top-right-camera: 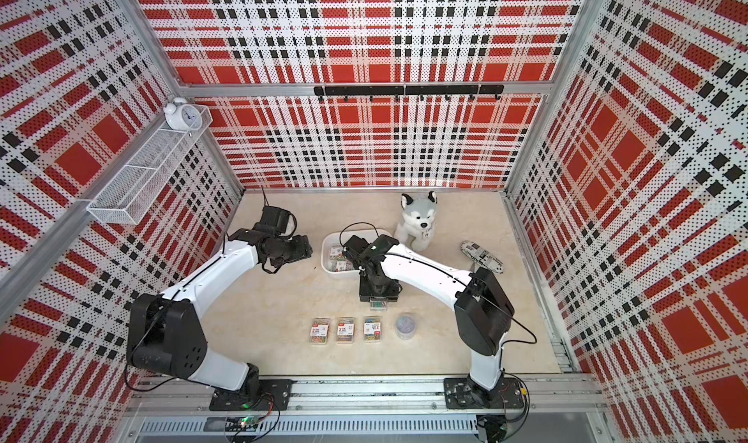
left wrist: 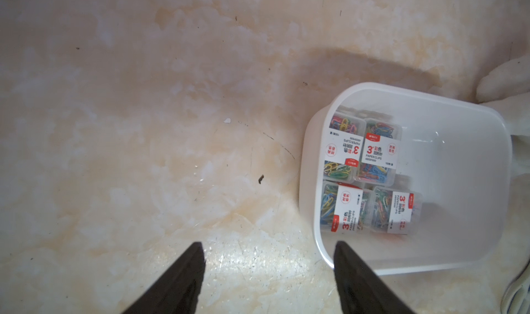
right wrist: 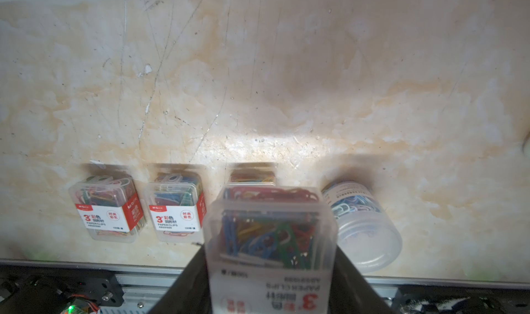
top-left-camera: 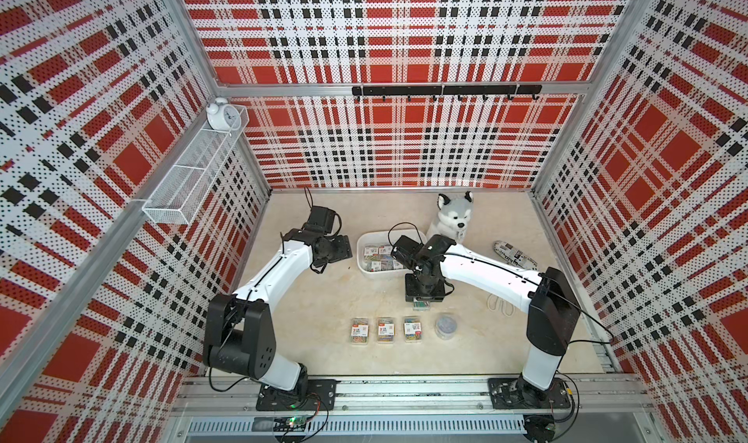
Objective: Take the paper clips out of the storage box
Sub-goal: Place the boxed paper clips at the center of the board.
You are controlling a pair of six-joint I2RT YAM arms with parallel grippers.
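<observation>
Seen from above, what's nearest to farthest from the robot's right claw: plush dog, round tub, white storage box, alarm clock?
In a top view, from the right gripper holding a clip case:
1. round tub, close by, toward the bases.
2. storage box, just behind.
3. plush dog, at the back.
4. alarm clock, high up, far left.

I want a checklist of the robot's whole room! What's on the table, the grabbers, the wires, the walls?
Surface: beige marbled table, scratched, dark specks.
Job's things: four clip cases in the storage box; row of three cases and round tub on the table; held case in the right gripper.
Clutter: plush dog beside the box; black-and-white patterned object.
Grippers: left gripper open, empty; right gripper shut on the held case.
Cables: black cables run along both arms.
Surroundings: plaid walls; mesh basket holding an alarm clock; hook rail.
</observation>
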